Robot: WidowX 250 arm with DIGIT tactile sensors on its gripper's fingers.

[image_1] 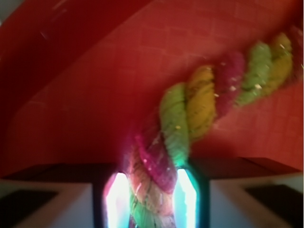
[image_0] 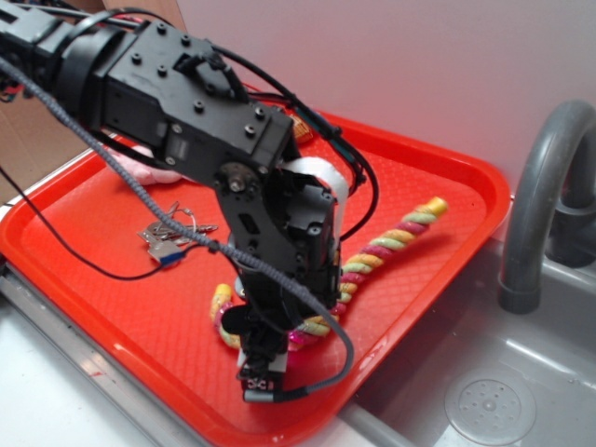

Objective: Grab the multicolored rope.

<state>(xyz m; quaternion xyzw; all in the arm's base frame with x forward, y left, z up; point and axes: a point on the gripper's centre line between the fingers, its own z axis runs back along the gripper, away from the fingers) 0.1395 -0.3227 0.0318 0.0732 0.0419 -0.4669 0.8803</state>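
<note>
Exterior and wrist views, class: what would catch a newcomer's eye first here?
The black arm reaching down over the bright red tray stands out first. Next is the rope of yellow, green and pink strands lying on the tray. In the wrist view the tool sits with the rope between its fingers.

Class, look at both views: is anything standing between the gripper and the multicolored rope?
Nothing visible does. In the wrist view the multicolored rope already lies between the fingers of the gripper; the keys lie apart on the red tray.
</note>
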